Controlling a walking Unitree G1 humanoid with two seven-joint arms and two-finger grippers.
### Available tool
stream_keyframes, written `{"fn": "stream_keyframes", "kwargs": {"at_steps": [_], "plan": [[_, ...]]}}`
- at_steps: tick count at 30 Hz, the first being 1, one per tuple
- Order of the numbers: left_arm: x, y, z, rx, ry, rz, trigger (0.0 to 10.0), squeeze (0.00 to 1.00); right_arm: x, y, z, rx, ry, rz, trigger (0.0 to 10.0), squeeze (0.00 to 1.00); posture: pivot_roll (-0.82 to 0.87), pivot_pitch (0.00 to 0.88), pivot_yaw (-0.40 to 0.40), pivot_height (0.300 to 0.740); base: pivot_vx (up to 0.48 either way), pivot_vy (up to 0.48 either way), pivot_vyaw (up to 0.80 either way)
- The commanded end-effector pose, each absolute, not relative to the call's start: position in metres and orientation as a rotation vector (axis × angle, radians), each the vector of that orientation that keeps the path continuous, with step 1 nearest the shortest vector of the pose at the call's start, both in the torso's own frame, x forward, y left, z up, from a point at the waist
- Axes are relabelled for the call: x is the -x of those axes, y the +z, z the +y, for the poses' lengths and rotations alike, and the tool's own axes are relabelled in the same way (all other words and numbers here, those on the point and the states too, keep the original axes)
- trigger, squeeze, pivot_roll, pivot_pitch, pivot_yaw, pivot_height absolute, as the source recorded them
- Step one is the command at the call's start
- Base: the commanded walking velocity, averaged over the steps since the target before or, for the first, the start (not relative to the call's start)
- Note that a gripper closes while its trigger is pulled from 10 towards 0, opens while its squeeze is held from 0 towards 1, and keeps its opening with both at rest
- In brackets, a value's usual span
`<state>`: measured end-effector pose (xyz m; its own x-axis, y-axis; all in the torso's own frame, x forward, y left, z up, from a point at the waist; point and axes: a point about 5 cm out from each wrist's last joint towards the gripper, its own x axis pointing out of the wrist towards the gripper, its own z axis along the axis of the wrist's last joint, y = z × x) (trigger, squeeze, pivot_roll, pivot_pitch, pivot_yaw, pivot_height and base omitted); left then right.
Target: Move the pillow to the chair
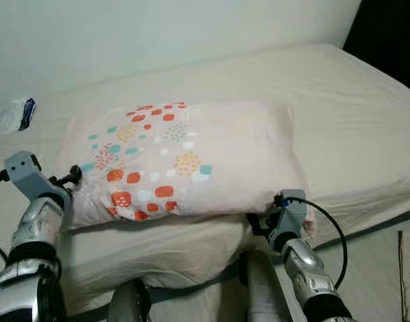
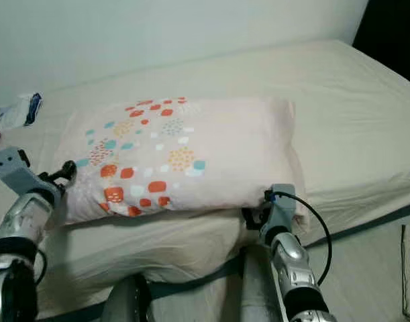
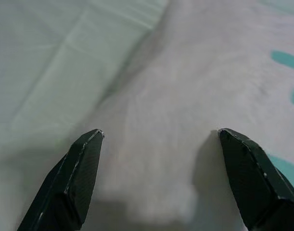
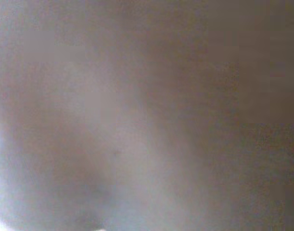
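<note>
Pale pillow point(image 1: 184, 157) (orange, teal dots) on bed point(image 1: 366, 114).

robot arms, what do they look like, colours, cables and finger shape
Both arms are shiny silver with rounded, ribbed segments and black bands at the joints. Each wrist carries a boxy grey camera block, with a thin black cable looping off it. The left gripper has two long black fingers tapering to pointed tips. The right gripper shows as dark parts beside its grey block.

You're looking at a bedroom in a home: a bed point(image 1: 352, 127) with a beige fitted sheet stands against a plain pale wall point(image 1: 158, 33), with a patterned pillow point(image 1: 184, 157) lying on it.
</note>
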<state>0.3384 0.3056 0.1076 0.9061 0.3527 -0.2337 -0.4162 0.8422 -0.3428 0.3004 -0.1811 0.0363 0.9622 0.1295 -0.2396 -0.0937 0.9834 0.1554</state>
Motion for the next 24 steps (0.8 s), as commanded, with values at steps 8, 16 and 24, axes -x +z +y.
{"fn": "stream_keyframes", "kwargs": {"at_steps": [8, 16, 24], "plan": [[-0.331, 0.095, 0.315, 0.365, 0.467, 0.236, 10.0, 0.00, -0.311, 0.052, -0.180, -0.179, 0.103, 0.180, 10.0, 0.00, -0.12, 0.131, 0.057, 0.565, 0.000, 0.000, 0.00], [-0.333, 0.086, 0.303, 0.383, 0.425, 0.309, 10.0, 0.00, -0.312, 0.054, -0.184, -0.187, 0.067, 0.166, 10.0, 0.00, -0.12, 0.135, 0.059, 0.565, 0.000, 0.000, 0.00], [-0.345, 0.085, 0.276, 0.655, 0.328, 0.263, 10.0, 0.00, -0.311, 0.055, -0.187, -0.209, 0.053, 0.156, 10.0, 0.00, -0.14, 0.143, 0.065, 0.565, 0.000, 0.000, 0.00]]}}
